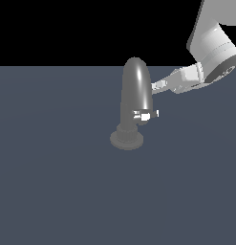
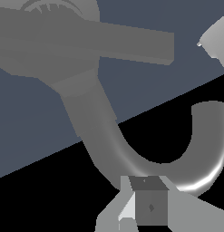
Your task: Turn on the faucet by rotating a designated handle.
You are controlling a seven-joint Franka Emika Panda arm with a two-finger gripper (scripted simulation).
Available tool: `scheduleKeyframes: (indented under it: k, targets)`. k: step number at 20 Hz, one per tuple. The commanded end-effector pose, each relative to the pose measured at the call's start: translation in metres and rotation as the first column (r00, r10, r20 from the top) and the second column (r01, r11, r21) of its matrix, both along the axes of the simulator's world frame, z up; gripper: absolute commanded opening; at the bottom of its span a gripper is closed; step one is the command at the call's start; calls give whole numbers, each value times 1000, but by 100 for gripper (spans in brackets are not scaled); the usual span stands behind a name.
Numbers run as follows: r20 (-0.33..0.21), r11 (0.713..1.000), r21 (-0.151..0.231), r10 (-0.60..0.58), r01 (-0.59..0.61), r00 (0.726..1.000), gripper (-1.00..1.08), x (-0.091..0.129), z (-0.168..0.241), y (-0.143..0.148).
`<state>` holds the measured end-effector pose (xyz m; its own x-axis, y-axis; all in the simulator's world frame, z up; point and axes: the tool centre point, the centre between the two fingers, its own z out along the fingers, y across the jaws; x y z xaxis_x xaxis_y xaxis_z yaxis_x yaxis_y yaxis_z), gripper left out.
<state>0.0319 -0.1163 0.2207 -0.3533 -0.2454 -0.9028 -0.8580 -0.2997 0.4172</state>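
One faucet, one handle, one gripper beside spout.

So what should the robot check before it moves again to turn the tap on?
1. Faucet standing upright on its base: ok.
2. Handle in plain sight, sticking out toward the exterior view's right: ok.
3. Tool at the handle: not ok; it is up beside the spout, above the handle.
4. Tool touching the spout: cannot tell.
5. Tool open or shut: cannot tell.
6. Path down to the handle free: ok in the exterior view.
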Motion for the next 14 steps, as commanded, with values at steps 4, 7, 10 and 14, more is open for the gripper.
scheduleKeyframes:
  k: [4,7,10,14]
  targets:
    - [-90,996,32,-78,81,993,-100,-7,-26,-5]
    - [-122,993,41,-104,110,987,-100,-10,-36,-6]
    - [-141,991,47,-121,128,983,-100,-12,-41,-7]
    - [-153,989,50,-130,139,980,-100,-14,-45,-7]
